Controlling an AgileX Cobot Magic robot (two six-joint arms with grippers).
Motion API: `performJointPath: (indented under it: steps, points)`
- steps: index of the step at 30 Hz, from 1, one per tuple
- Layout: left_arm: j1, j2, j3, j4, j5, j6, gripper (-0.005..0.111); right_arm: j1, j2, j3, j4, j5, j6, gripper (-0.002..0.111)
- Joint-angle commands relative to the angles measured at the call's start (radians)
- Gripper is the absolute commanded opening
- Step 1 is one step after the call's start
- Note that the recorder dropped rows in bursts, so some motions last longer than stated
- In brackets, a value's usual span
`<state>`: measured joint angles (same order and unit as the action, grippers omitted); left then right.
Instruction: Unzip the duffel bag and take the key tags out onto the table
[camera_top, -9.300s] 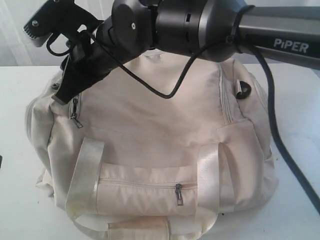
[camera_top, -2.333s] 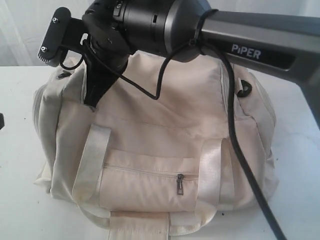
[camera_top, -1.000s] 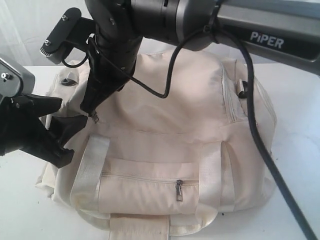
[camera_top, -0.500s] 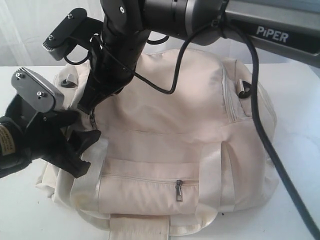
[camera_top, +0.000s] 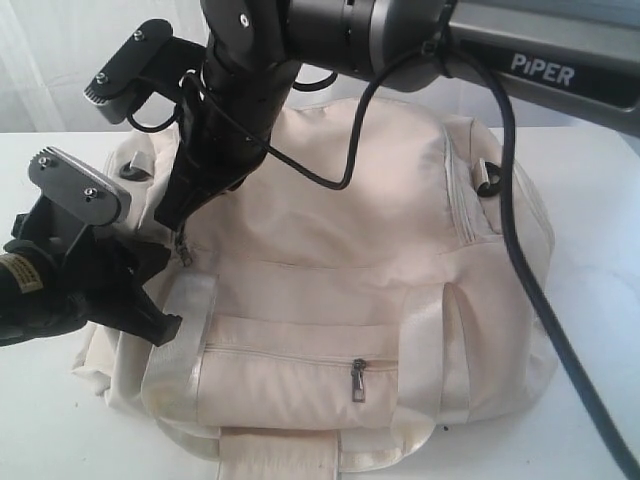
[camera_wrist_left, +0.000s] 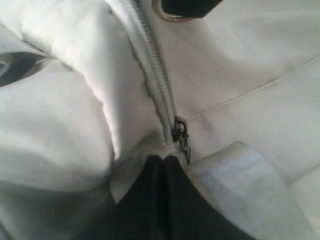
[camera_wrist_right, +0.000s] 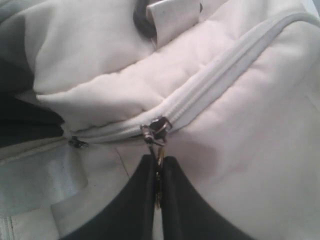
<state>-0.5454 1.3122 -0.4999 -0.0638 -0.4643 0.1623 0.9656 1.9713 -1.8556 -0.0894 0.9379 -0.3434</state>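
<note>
The plain white table (camera_top: 40, 420) carries the duffel bag (camera_top: 340, 250), a big slumped cream bag of soft, slightly padded cloth that fills the middle of the exterior view. The dark grey right arm (camera_top: 400, 40), smooth and tubular with a black cable looped off it, reaches across the bag from the right. Two glossy satin webbing handles (camera_top: 180, 340) run down the front on either side of a flat front pocket (camera_top: 290, 385) with its own small metal zip. A black strap ring (camera_top: 487, 182) sits at the bag's right end.

The main zip (camera_wrist_left: 155, 75), a ribbed pale coil, curves over the bag's left shoulder. The right gripper (camera_wrist_right: 157, 162) is clamped there on the thin metal zip pull (camera_wrist_right: 158, 172), which hangs from the slider. The left gripper (camera_wrist_left: 162, 161) has its black jaws pressed together just beside the zip's end and seems to nip a pucker of the cloth, though the close view leaves that unsure.
</note>
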Motion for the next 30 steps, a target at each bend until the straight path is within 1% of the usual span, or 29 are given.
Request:
performJointPath:
  steps: [1, 6, 11, 13, 17, 23, 26, 30]
  points:
    - [-0.006, -0.001, -0.001, -0.023, 0.121, -0.008, 0.000, -0.009, -0.016, -0.007, -0.007, -0.028, -0.012, 0.000]
    - [-0.006, -0.069, -0.001, -0.035, 0.204, -0.008, 0.000, -0.009, -0.017, -0.007, -0.019, -0.058, -0.016, 0.000]
    - [-0.006, -0.143, -0.001, -0.033, 0.273, -0.006, 0.000, -0.009, -0.017, -0.007, -0.025, -0.143, -0.062, 0.000]
    - [-0.006, -0.160, -0.001, -0.033, 0.294, -0.006, 0.000, -0.009, -0.017, -0.007, -0.057, -0.183, -0.062, 0.000]
    - [-0.006, -0.173, -0.001, -0.033, 0.309, -0.006, 0.000, -0.009, -0.015, -0.007, -0.159, -0.225, -0.020, 0.000]
    - [-0.006, -0.175, -0.001, -0.033, 0.326, -0.008, 0.000, -0.010, 0.011, -0.009, -0.258, -0.275, 0.012, 0.000]
    - [-0.006, -0.177, -0.001, -0.033, 0.331, -0.022, 0.000, -0.013, 0.037, -0.011, -0.281, -0.298, 0.020, 0.000]
    - [-0.006, -0.177, -0.001, -0.033, 0.344, -0.034, 0.000, -0.036, 0.080, -0.065, -0.286, -0.307, 0.053, 0.000]
